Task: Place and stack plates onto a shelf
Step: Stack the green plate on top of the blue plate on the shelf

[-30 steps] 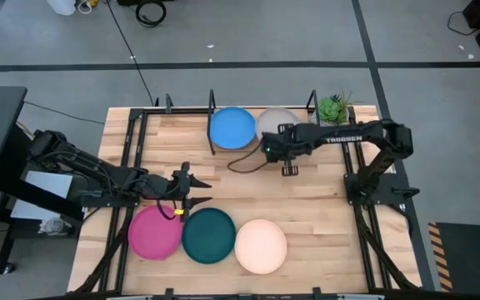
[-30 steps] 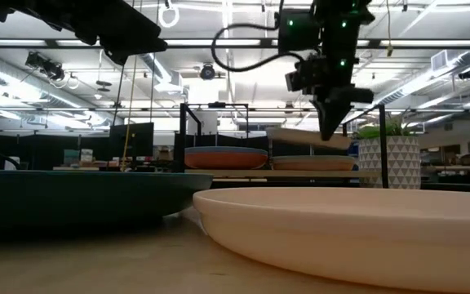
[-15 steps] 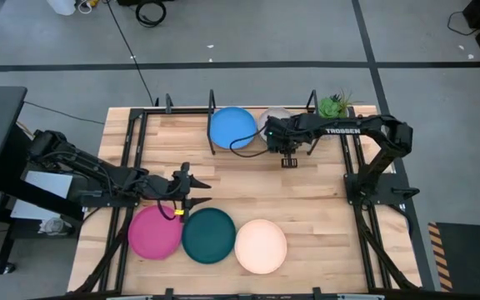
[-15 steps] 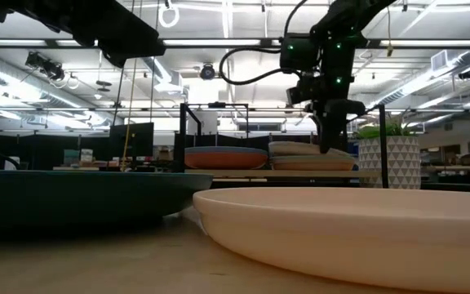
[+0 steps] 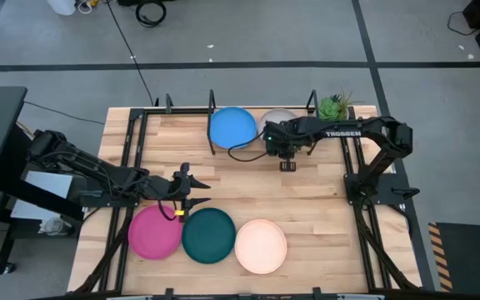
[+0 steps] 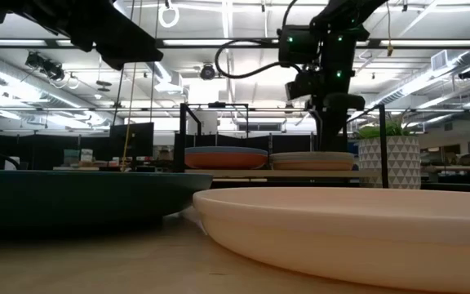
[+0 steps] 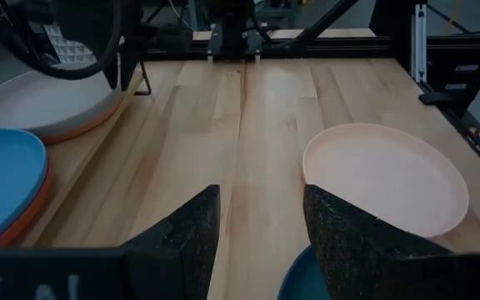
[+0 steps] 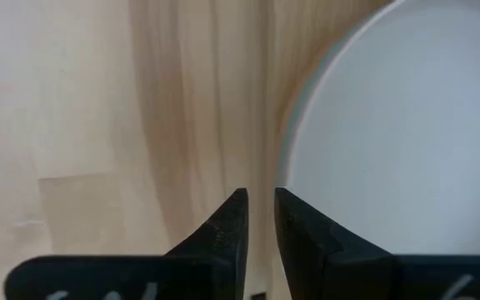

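Right gripper (image 5: 283, 156) sits at the grey plate (image 8: 407, 125), pale and matte, atop the shelf (image 6: 243, 172) stack; jaws nearly closed, seemingly off its rim. Left gripper (image 7: 257, 225) waits, jaws parted.

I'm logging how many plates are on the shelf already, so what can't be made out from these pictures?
- Right stack: in the high view the right gripper and its arm cover most of the grey plate; an orange plate shows beneath it.
- Left stack: the blue plate covers most of the orange plate under it.
- Low view: the cream plate blocks the shelf base.
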Robot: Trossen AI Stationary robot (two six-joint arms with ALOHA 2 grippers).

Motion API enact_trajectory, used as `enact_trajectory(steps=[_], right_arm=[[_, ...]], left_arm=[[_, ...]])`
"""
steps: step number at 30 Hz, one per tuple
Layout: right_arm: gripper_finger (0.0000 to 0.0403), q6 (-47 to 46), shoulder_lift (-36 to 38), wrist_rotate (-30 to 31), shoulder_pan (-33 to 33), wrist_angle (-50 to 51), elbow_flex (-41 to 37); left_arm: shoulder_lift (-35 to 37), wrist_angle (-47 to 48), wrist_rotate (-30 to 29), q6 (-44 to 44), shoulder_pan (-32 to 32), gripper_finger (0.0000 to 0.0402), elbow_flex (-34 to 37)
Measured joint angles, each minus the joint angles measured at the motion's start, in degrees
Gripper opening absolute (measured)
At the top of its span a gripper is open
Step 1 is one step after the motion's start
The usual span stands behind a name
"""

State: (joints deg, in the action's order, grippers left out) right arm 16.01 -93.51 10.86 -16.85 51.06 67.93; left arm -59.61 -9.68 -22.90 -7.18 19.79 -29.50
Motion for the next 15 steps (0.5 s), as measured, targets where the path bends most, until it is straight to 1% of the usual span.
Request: enact_trajectory(steps=[4, 8, 11, 13, 15], right_arm=[[0.0068, -2.9, 0.0, 0.1, 2.9, 0.5, 1.0], [0.0068, -4.8, 0.0, 1.7, 7.3, 0.1, 1.2], [0.0068, -7.1, 0.0, 1.6, 10.7, -0.5, 1.2], [0.0068, -8.9, 0.1, 1.7, 12.9, -2.7, 0.7], [0.0068, -10.9, 0.1, 1.7, 14.7, -5.8, -0.6]], left_arm=[[0.0, 0.4, 0.0, -0.1, 0.0, 0.0180, 0.0], [0.0, 0.5, 0.0, -0.1, 0.0, 0.0180, 0.0], [0.0, 1.1, 0.2, -0.2, 0.0, 0.0180, 0.0], [-0.1, 1.7, 2.5, -1.6, 0.2, 0.0180, 0.0], [-1.6, 0.8, 5.8, -4.5, 0.8, 0.0180, 0.0]])
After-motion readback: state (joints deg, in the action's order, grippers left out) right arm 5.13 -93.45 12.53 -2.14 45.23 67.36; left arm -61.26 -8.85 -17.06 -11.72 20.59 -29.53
